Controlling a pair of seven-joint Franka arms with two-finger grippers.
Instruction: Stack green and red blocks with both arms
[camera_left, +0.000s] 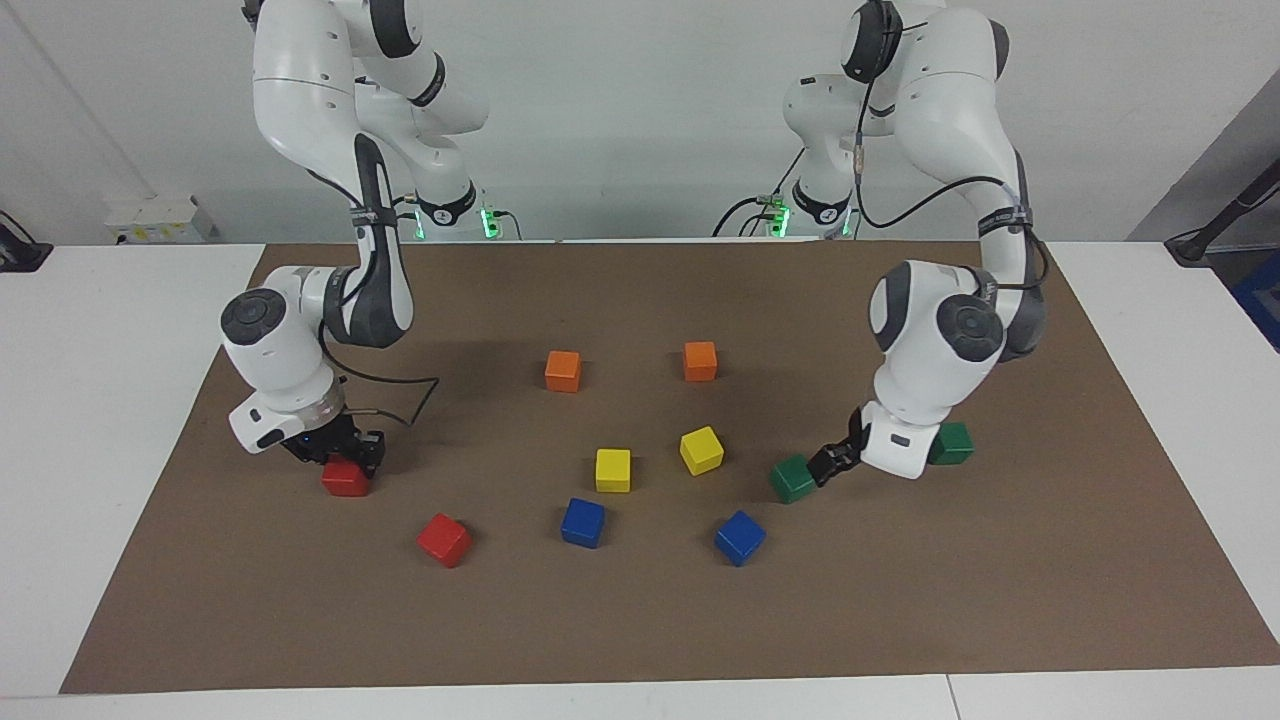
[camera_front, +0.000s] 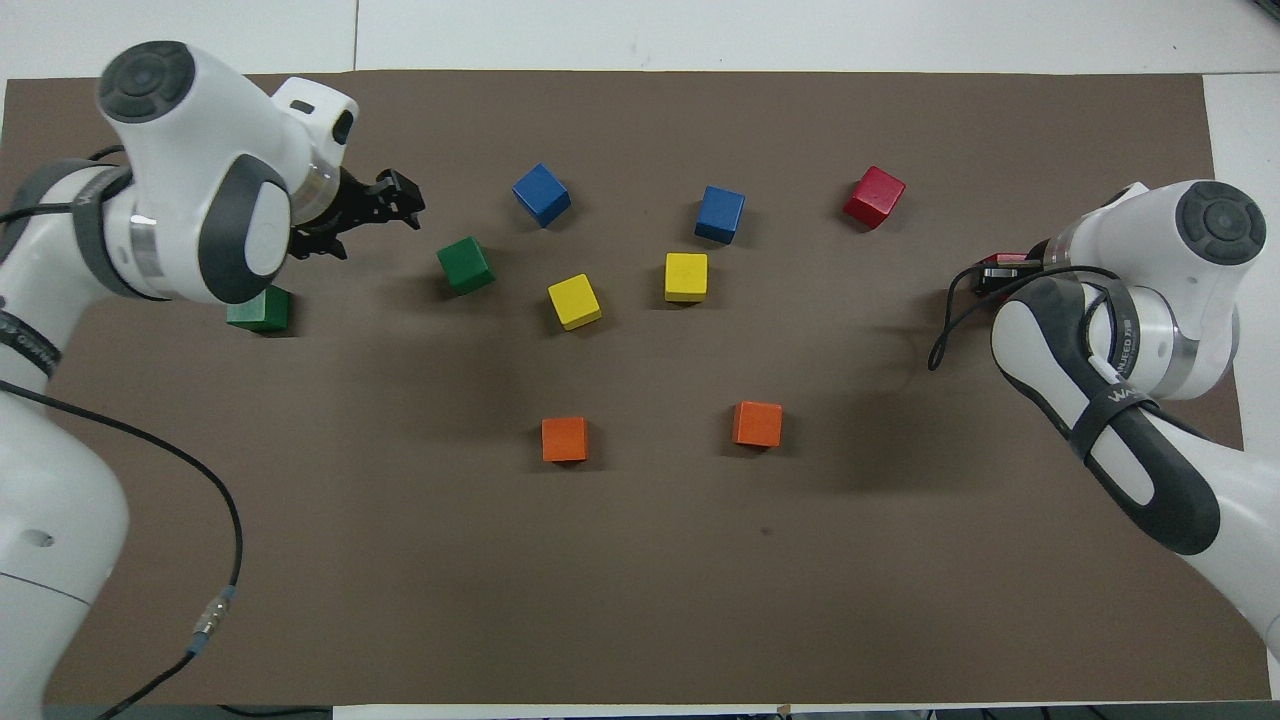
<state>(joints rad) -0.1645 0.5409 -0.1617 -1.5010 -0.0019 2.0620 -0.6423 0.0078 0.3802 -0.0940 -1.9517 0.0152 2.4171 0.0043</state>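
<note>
My right hand (camera_left: 345, 452) is clamping one red block (camera_left: 346, 479) on the worktop (camera_left: 640, 620) | my left hand (camera_left: 832, 462), fingers apart, is hovering beside a green block (camera_left: 792, 479)

The right arm's wrist hides most of one red block (camera_front: 1000, 268) and its end effector (camera_front: 990, 275).

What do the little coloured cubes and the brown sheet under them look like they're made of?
The small red cube and small green cube look like painted wood or hard plastic: crisp edges, glossy highlights. Which one is unclear. The brown sheet looks like matte paper or thin card, flat and unreflective.
</note>
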